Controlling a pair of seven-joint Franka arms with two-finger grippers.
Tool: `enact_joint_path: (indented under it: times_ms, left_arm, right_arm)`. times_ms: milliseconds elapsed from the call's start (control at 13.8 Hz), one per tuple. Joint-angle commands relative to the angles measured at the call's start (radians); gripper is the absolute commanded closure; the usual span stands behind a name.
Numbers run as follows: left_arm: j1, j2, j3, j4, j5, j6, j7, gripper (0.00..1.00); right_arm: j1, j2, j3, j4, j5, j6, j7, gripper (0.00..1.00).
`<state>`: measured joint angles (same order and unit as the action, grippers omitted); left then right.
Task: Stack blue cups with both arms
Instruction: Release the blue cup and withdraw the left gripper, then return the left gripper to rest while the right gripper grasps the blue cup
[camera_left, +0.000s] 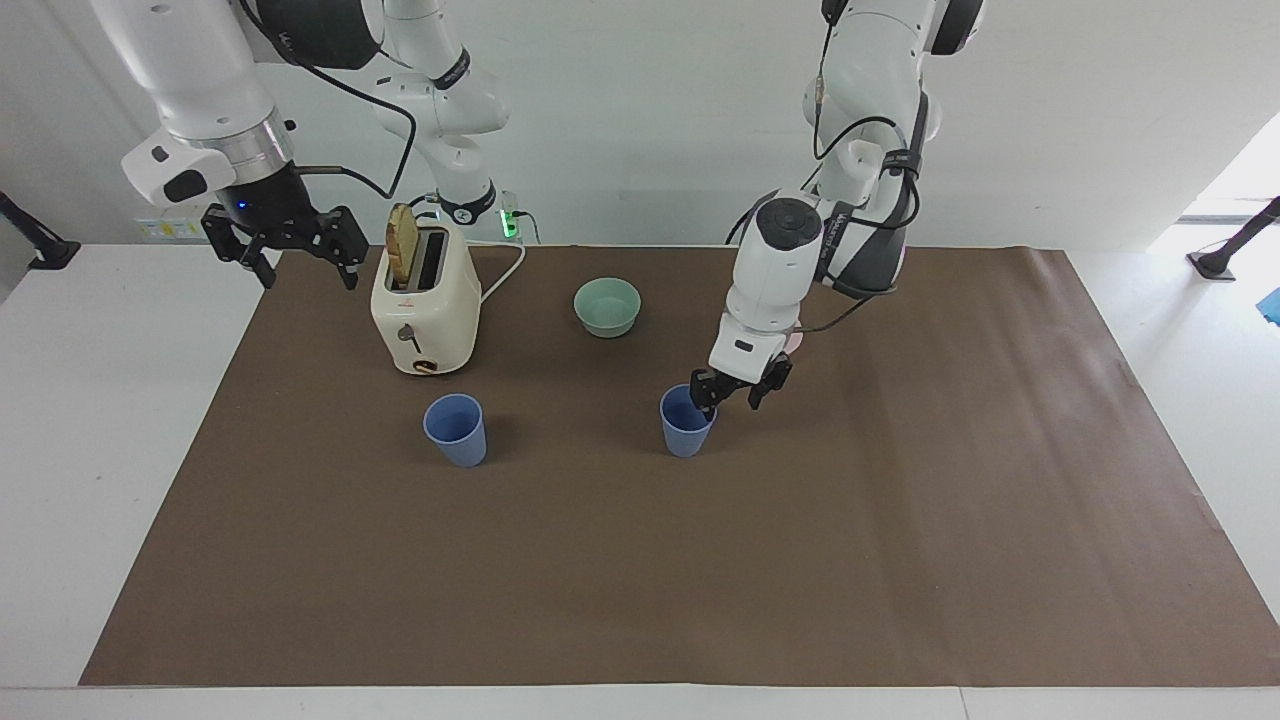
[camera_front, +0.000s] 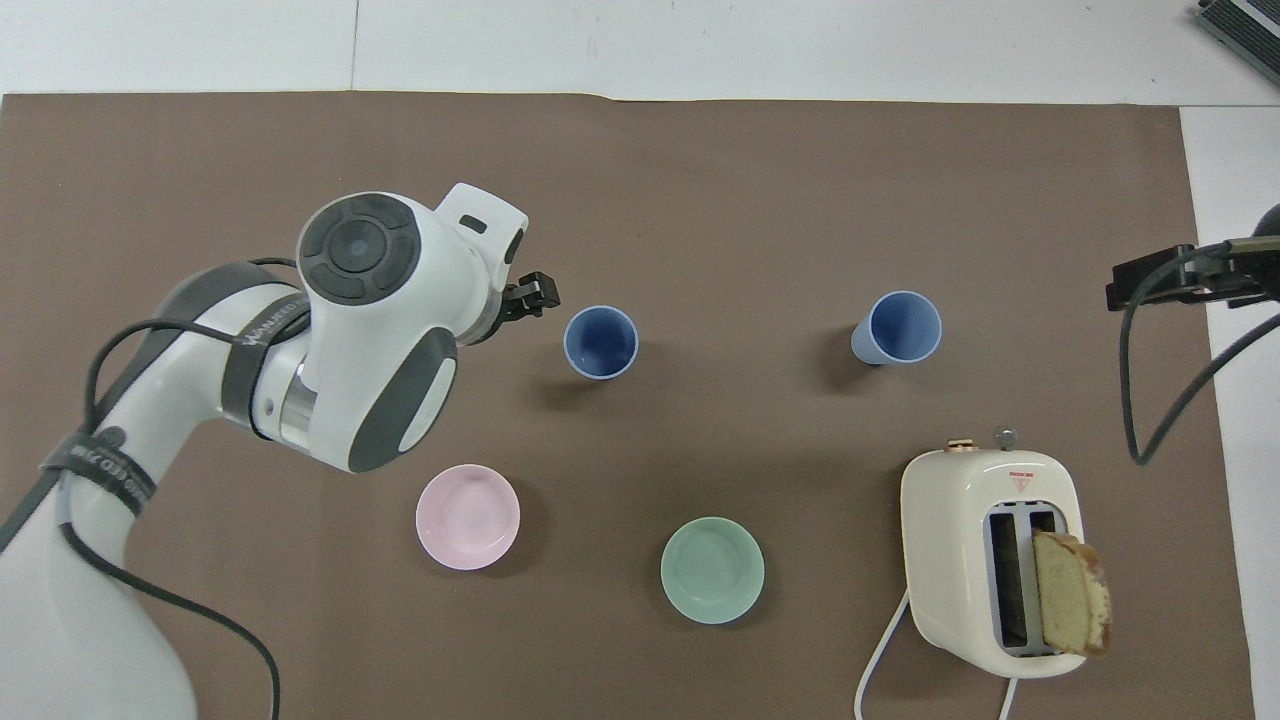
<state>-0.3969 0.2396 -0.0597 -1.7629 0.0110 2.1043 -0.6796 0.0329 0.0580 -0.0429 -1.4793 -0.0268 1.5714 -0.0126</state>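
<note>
Your two blue cups stand upright and apart on the tabletop's brown sheet, mouths up, long axes vertical. One cup (camera_left: 687, 421) sits at the centre of the facing frame; the other cup (camera_left: 456, 429) sits left of it at about the same height in frame, below the toaster (camera_left: 424, 306).

The left tool (camera_left: 740, 388) is spread wide and holds nothing. In the facing frame it hangs just right of and slightly above the central cup's rim, apparently not touching it; overhead it shows left of that cup with brown sheet between them. So this cup lies from the tool toward the right arm's end, and the left arm is clearly the nearer one to it.

The right tool (camera_left: 296, 243) waits, open and empty, at the upper left of the facing frame, above and left of the toaster.

Hard to read: overhead, the left arm's white wrist hides most of its tool, and only a dark edge of the right tool enters that frame. In the facing frame the pink bowl (camera_front: 467, 516) is almost wholly covered by the left arm.
</note>
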Motion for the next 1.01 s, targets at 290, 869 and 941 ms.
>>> enact_joint_path:
  times_ms: [290,869,941]
  left_arm:
    - [0.188,-0.164,-0.009,-0.026,0.015,-0.225,0.386,0.0]
    - [0.328,-0.275,-0.005,-0.024,-0.003,-0.365,0.682,0.0]
    - [0.329,-0.289,-0.002,-0.021,-0.008,-0.375,0.693,0.0]
  right_arm:
    - [0.025,-0.009,0.012,-0.257,0.056,0.252,-0.023,0.0]
    - [0.081,0.117,0.012,-0.409,0.082,0.515,-0.015,0.0]
    - [0.076,0.127,0.012,-0.417,0.082,0.518,-0.015,0.0]
